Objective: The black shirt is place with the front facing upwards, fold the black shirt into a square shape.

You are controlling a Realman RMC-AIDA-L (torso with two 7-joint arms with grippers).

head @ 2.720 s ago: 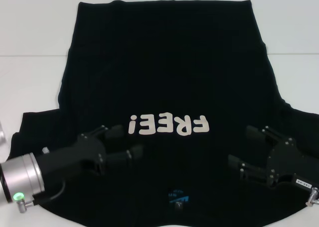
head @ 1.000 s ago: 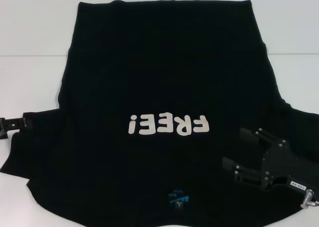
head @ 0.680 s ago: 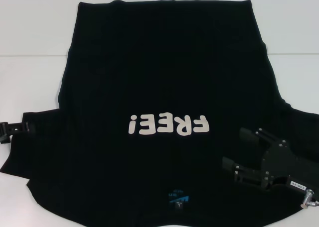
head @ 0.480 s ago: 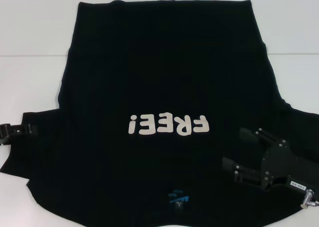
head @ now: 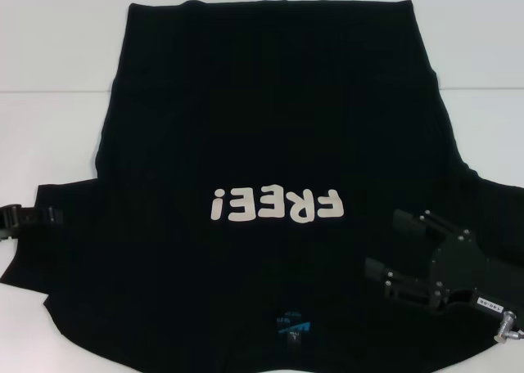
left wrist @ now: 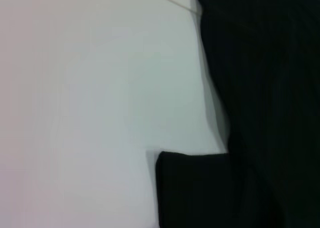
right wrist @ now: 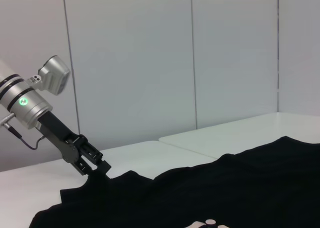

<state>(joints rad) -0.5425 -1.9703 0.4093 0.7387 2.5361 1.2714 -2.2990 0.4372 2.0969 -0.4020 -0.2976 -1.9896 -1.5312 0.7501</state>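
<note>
The black shirt (head: 270, 144) lies flat, front up, on the table (head: 49, 136). The left gripper (head: 33, 216) pinches its sleeve edge; a thin hold may slip. The right gripper (head: 393, 246) hovers with fingers apart, holding nothing.

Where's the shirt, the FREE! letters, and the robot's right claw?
black shirt (head: 270, 95): head view, plain cloth of its body.
FREE! letters (head: 274, 204): head view, middle letters.
right gripper (head: 393, 246): head view, between its open jaws.

The black shirt (head: 270, 144) runs off the lower frame edge, collar hidden. The left pincer (head: 29, 216) is cut off at the left edge, its tips lost against the sleeve.
</note>
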